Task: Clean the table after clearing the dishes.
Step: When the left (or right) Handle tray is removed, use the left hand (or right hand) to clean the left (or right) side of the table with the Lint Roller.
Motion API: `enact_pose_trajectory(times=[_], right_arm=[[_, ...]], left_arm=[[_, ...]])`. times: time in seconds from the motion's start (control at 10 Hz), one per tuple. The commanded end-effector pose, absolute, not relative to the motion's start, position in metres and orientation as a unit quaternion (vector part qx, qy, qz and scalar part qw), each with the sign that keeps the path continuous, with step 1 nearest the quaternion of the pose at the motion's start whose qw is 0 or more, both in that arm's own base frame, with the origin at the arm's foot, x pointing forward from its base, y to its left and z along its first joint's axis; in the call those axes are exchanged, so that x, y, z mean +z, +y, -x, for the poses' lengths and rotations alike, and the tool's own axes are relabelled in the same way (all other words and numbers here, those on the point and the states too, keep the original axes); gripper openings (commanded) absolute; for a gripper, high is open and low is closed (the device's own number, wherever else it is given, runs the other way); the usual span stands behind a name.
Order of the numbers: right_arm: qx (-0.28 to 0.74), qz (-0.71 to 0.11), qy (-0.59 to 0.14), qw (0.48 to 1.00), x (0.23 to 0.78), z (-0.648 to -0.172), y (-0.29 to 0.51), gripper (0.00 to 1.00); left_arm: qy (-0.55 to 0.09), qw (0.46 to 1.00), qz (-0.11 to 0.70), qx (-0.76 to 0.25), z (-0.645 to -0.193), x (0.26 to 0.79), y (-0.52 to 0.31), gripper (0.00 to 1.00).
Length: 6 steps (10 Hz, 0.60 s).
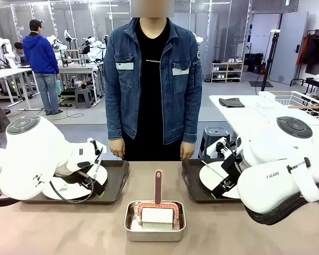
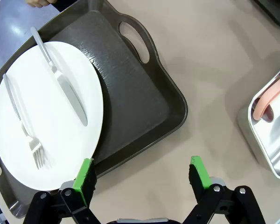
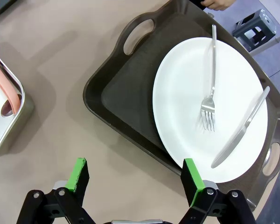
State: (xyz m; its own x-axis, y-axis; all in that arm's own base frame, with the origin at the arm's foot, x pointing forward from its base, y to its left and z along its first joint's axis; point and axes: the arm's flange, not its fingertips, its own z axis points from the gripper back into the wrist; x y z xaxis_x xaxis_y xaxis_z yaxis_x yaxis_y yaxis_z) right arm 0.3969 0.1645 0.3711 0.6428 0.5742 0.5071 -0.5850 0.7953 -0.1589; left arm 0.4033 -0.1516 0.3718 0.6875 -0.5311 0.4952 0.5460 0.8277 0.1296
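While left gripper (image 2: 141,164) and right gripper (image 3: 134,163) gape empty, "RAN" on right arm (image 1: 279,186)

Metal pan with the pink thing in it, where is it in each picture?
Front view: the metal pan sits at the bottom middle, nearest the camera.
Left wrist view: the metal pan is at the right edge, partly cut off.
Right wrist view: the metal pan is at the left edge, partly cut off.
Shared landmark: the pink tool lying in it.

A beige table (image 1: 69,228) holds two dark handled trays (image 2: 130,102), left and right. Each carries a white plate (image 2: 51,130) with a fork (image 2: 21,116) and knife (image 2: 60,81).
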Motion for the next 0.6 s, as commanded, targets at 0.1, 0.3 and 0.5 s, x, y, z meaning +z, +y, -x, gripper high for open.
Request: enact_pose_trajectory(times=[0.1, 0.3, 0.5], right_arm=[[0.32, -0.01, -0.276, 0.906, 0.3711, -0.3966, 0.1651, 1.0], [0.32, -0.01, -0.276, 0.906, 0.3711, -0.3966, 0.1651, 1.0], [0.32, -0.01, -0.276, 0.906, 0.3711, -0.3969, 0.1645, 1.0]], left_arm=[[-0.265, 0.919, 0.014, -0.293, -0.4034, 0.3718, -0.1513, 1.0], [-0.265, 0.919, 0.014, -0.293, -0.4034, 0.3718, -0.1513, 1.0], [-0.265, 0.918, 0.014, -0.293, -0.4033, 0.3718, -0.1516, 1.0]])
